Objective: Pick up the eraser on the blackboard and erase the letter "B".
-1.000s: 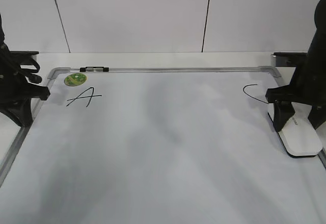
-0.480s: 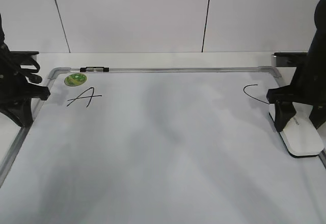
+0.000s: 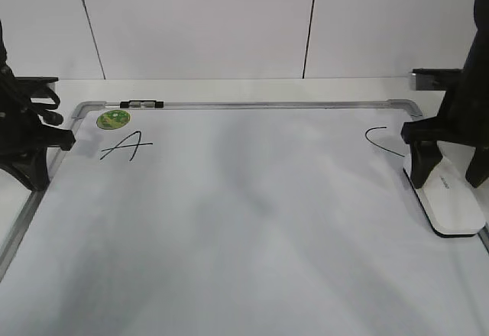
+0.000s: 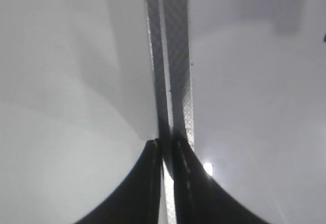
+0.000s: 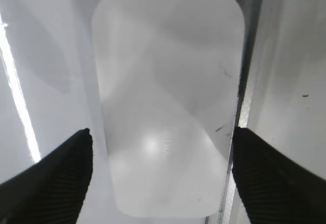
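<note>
The right tool hangs spread wide over the eraser, fingers straddling it, pointing down at the blackboard.

Soft even light — glare spots on the eraser, wrist views blurred, dim shadows

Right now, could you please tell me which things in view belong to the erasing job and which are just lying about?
Job: eraser, blackboard, right gripper with fingers open astride it.
Lying about: green sticker, marker, letters A and C.
</note>
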Available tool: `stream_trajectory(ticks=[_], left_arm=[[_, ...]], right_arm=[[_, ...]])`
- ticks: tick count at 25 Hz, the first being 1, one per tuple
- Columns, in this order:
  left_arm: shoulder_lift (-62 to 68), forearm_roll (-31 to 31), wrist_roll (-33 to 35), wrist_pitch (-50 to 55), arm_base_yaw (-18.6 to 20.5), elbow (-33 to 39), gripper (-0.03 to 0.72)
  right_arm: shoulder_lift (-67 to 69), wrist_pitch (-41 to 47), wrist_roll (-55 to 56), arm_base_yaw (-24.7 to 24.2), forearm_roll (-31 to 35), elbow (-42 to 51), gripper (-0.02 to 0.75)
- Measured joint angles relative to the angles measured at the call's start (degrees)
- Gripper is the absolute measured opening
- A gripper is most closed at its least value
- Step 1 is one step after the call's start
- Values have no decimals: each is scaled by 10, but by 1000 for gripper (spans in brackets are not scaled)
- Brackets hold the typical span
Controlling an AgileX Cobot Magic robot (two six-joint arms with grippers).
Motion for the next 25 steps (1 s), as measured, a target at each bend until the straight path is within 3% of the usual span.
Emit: stream_trajectory(ticks=[8, 18, 21, 25], left_arm=[[0, 0, 0, 0, 0, 0, 21], [0, 0, 1, 0, 0, 0, 37], [0, 1, 7, 0, 0, 0, 94], [1, 6, 8, 6, 0, -5, 237]], right_arm=[[0, 12, 22, 0, -45, -81, 658], [-52, 18, 25, 0, -28, -92, 600], [-73, 19, 25, 0, -28, -92, 594], [-93, 19, 25, 0, -28, -92, 594]])
